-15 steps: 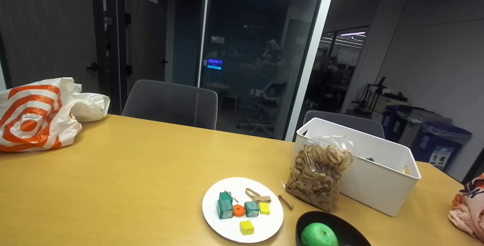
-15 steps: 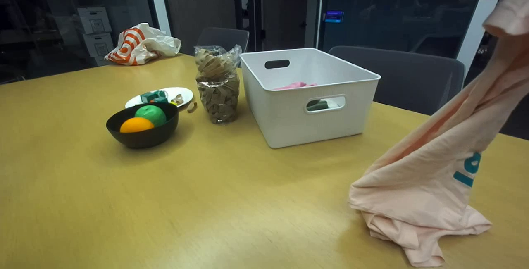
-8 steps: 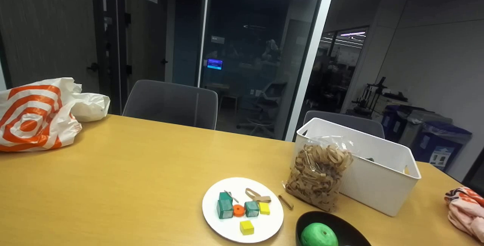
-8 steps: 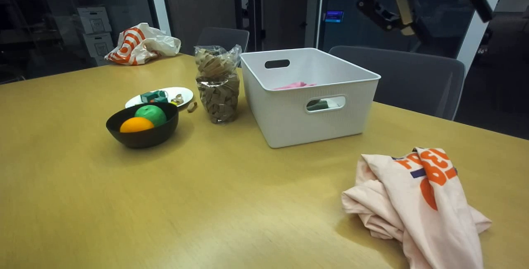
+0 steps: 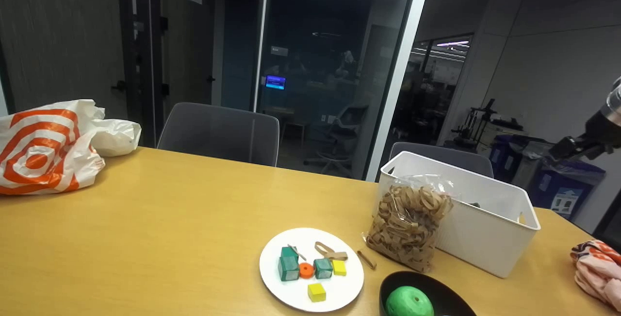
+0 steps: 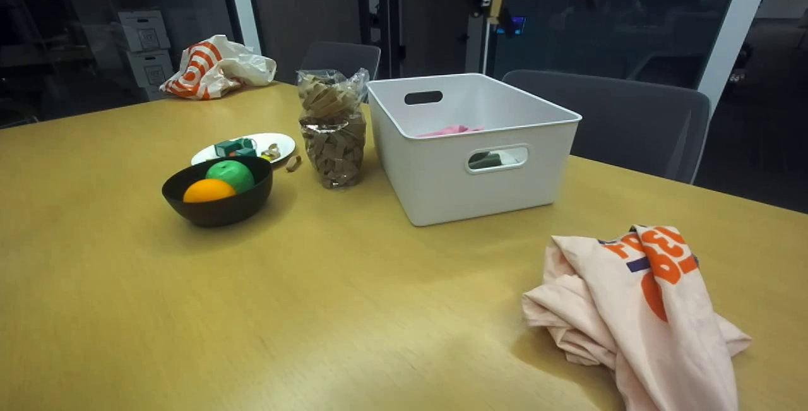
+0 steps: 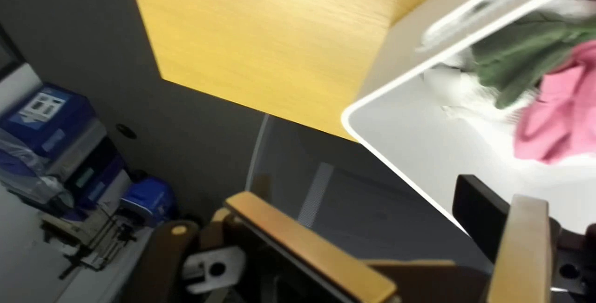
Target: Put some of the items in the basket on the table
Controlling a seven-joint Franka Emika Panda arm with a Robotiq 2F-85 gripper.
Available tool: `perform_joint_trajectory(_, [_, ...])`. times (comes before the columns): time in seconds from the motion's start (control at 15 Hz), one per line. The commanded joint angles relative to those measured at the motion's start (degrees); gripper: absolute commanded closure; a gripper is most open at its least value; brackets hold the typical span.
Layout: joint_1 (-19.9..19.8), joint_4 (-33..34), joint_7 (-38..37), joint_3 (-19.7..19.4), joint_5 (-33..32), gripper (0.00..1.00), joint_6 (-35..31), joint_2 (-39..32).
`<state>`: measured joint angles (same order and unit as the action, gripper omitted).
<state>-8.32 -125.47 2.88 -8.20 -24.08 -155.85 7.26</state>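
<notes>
The white basket (image 6: 486, 177) stands on the table in both exterior views. Inside it the wrist view shows a pink cloth (image 7: 563, 107), a dark green cloth (image 7: 531, 51) and something white beneath them. A pale peach cloth with orange lettering (image 6: 625, 316) lies crumpled on the table in front of the basket; it also shows at the right edge of an exterior view (image 5: 599, 267). My gripper (image 6: 543, 0) hangs high above the table, seen over the basket's back. Its fingers stand wide apart, nothing between them. In the wrist view the gripper (image 7: 356, 196) reaches in from below, one finger overlapping the basket.
A clear bag of brown bands (image 5: 410, 226) leans by the basket. Close by are a black bowl (image 6: 218, 202) with green and orange fruit and a white plate (image 5: 291, 301) with small blocks. A white-and-orange plastic bag (image 5: 48, 151) lies farther off. Chairs (image 6: 631, 120) line the far edge.
One second ago the peach cloth hung stretched up from my gripper. It has dropped into a heap on the table, the jaws have opened, and the gripper has moved left towards the basket.
</notes>
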Motion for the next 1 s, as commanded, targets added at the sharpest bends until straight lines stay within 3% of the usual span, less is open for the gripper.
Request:
perform_joint_trajectory(0.0, [7.12, 3.32, 13.08, -0.54, 16.14, 0.00, -1.77, -4.19])
perform_joint_trajectory(0.27, [12.99, 8.83, 30.87, 0.75, 35.76, 0.00, 2.96, -9.32])
perform_joint_trajectory(0.47, [12.33, 13.83, 43.78, 1.68, 47.76, 0.00, 9.75, -14.45])
perform_joint_trajectory(0.53, [9.11, 15.32, 45.71, 4.42, 48.72, 0.00, 12.01, -16.07])
perform_joint_trajectory(0.67, [6.99, 18.28, 48.50, 5.59, 48.96, 0.00, 15.03, -19.90])
perform_joint_trajectory(0.93, [3.51, 24.72, 46.77, 7.42, 44.55, 0.00, 20.26, -27.51])
